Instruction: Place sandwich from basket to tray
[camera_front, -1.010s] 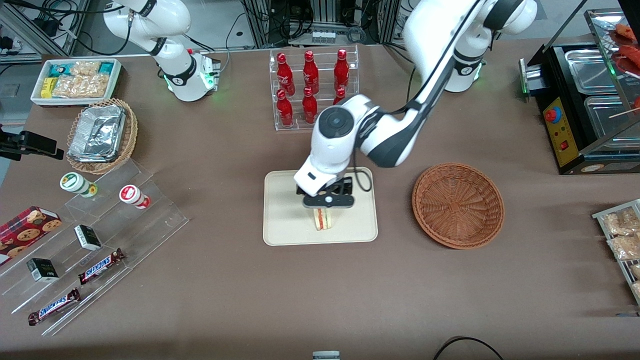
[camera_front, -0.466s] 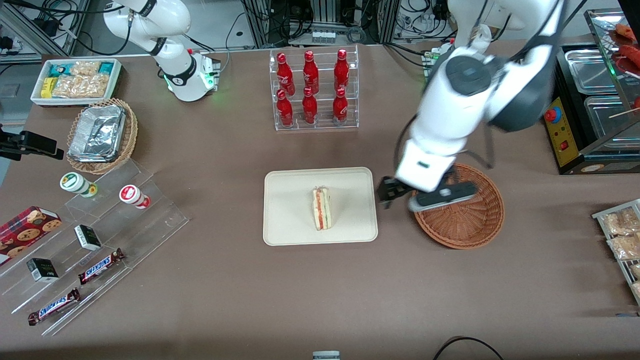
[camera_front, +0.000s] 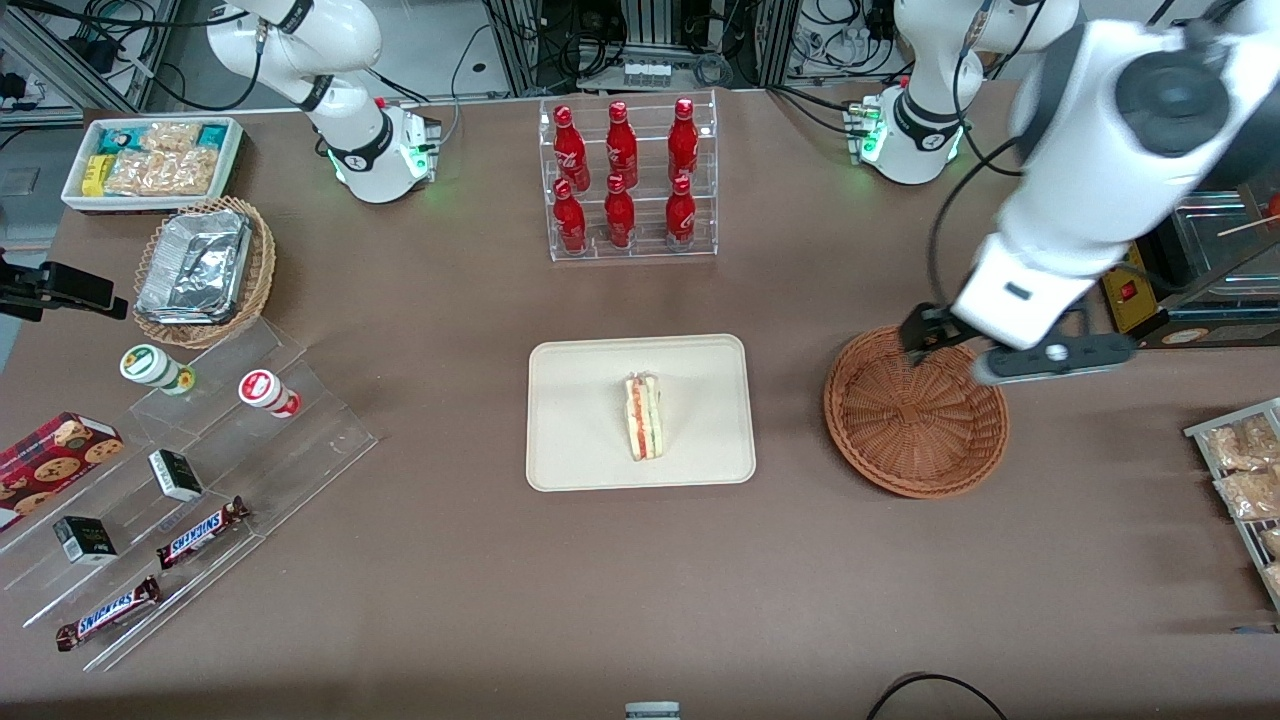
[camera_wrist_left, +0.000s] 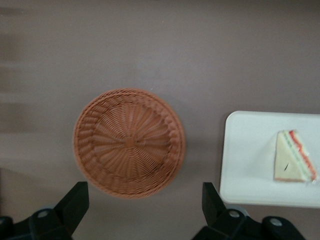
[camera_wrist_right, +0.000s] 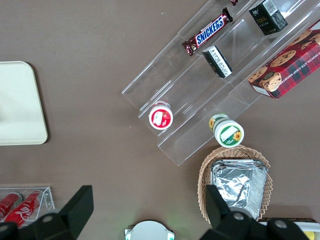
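The sandwich (camera_front: 645, 430) (camera_wrist_left: 295, 157), a white-bread wedge with red and green layers, lies on the cream tray (camera_front: 580, 400) (camera_wrist_left: 247, 160) near its middle, with nothing touching it. The reddish-brown woven basket (camera_front: 915, 410) (camera_wrist_left: 129, 142) stands beside the tray, toward the working arm's end, and holds nothing. My gripper (camera_front: 925, 338) (camera_wrist_left: 144, 210) hangs above the basket's rim on the side farther from the front camera. It is open, and nothing sits between its black fingers (camera_wrist_left: 75, 202). A corner of the tray (camera_wrist_right: 17, 105) shows in the right wrist view.
A clear rack of red bottles (camera_front: 625, 175) stands farther back than the tray. A black food warmer (camera_front: 1170, 230) and a rack of snack packets (camera_front: 1245, 470) sit at the working arm's end. Toward the parked arm's end are acrylic shelves (camera_front: 200, 470) and a foil-filled basket (camera_front: 205, 270).
The gripper rose from above the sandwich on the tray and swung over the basket toward the working arm's end. The sandwich stays on the tray.
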